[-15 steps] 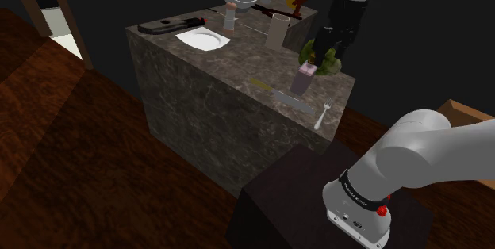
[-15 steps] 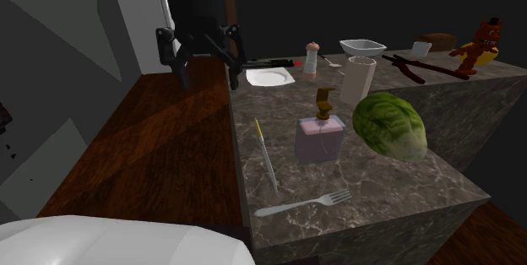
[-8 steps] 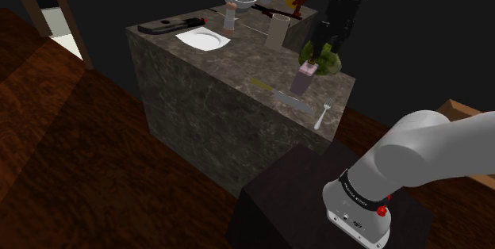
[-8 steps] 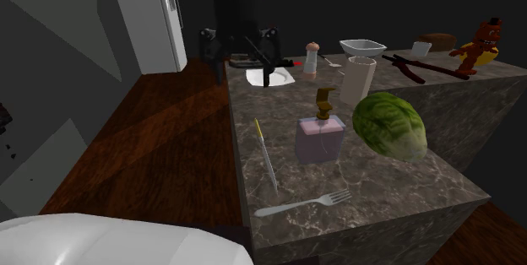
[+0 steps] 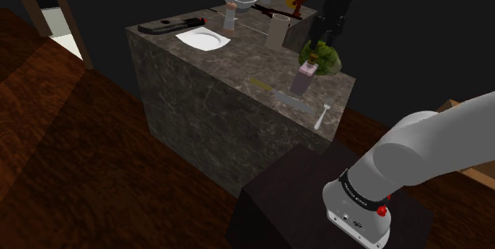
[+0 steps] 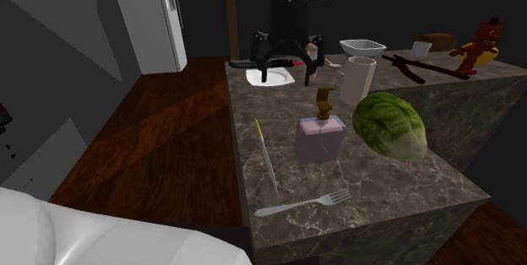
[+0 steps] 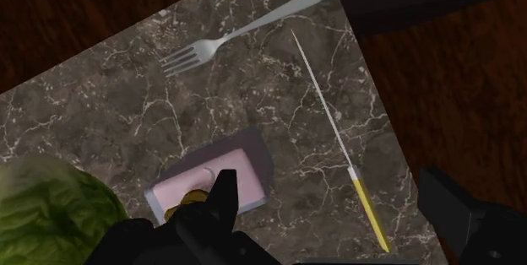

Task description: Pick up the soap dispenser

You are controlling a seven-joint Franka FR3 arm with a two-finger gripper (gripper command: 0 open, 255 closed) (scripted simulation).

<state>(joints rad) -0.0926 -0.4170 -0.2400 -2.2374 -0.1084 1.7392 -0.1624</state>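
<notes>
1. Lettering: a band on the arm's base [image 5: 358, 201] carries print too small to read.
2. Soap dispenser [image 6: 321, 135]: pale pink body with a brown pump, upright on the marbled counter [image 6: 397, 189], just beside a green cabbage [image 6: 388, 126].
3. Gripper [image 6: 285, 71]: fingers spread wide, holding nothing.
4. Change: half a second ago the gripper hung further to the second exterior view's left; it is now over the counter, nearer the dispenser.
5. Wrist view: the dispenser top [image 7: 211, 183] lies beneath one finger [image 7: 221, 200]. A fork [image 7: 236, 31] and a yellow-handled knife [image 7: 338, 137] lie beyond.

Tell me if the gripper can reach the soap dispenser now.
Probably yes: the gripper hangs open above the soap dispenser, nothing between them. The dispenser sits under one finger, and the green cabbage crowds one side.
</notes>
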